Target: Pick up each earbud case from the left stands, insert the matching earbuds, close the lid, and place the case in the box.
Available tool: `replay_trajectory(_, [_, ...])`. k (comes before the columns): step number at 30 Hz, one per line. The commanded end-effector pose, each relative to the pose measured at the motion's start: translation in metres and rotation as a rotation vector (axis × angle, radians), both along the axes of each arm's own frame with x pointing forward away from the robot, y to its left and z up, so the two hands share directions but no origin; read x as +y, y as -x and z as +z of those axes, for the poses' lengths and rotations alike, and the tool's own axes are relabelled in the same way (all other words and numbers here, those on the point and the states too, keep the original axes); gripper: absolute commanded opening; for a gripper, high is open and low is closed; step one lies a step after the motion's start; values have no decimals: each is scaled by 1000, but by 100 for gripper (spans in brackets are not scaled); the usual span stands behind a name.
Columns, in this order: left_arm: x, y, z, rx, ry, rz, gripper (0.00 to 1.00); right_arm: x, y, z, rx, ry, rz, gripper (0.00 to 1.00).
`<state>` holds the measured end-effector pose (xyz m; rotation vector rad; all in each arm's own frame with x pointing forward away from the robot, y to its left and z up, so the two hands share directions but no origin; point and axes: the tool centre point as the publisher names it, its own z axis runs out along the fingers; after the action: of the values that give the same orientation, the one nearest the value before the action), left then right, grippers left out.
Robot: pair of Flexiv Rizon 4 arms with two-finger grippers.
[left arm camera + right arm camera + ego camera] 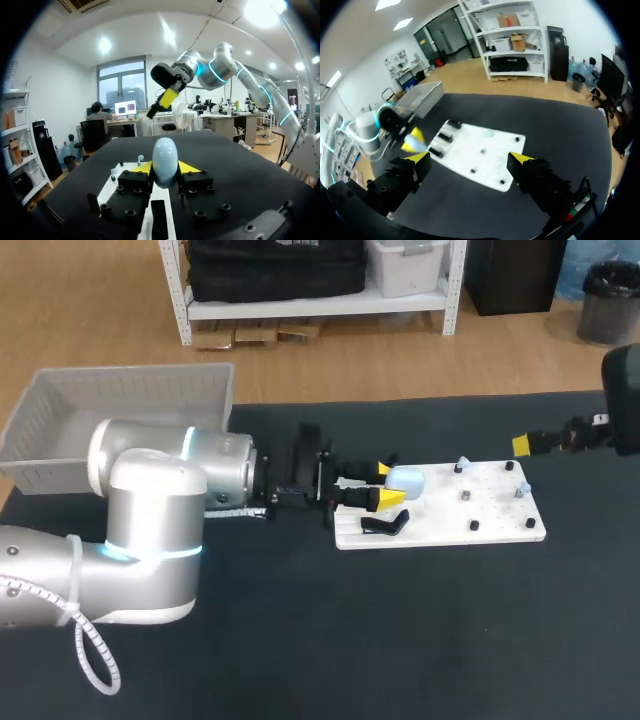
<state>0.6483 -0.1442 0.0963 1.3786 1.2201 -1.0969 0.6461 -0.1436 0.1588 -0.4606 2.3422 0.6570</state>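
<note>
While reaching in from the left over the dark worktop (400, 640), grips a pale blue earbud case (405, 481) in the left jaws, with one yellow tip pressed to each side of it. Holds the case on end, rounded top up, at the left end of a white board (480, 520). Cannot tell whether lifted clear of the board or resting on it. Just near of the case, on that same end of the board, a black stand (385, 525). Farther right on the board, one small pale earbud (463, 464) and a second earbud (524, 487), both well apart from the case. At the far left, behind the left arm, a pale box (120, 400). Wide apart and holding nothing, right jaws, over the worktop's far right edge, well apart from the case.
</note>
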Motion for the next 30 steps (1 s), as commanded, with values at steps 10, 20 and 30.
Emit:
replay_trajectory(10, [-5,1,-2,10,63,17,0,41,68,7,55,106,80,100])
replay_trajectory(20, [-4,4,-4,18,140,15,0,66,77,2,80,110,120,100])
replay_trajectory(30, [-7,6,-7,17,151,10,0,78,80,-2,97,118,143,100])
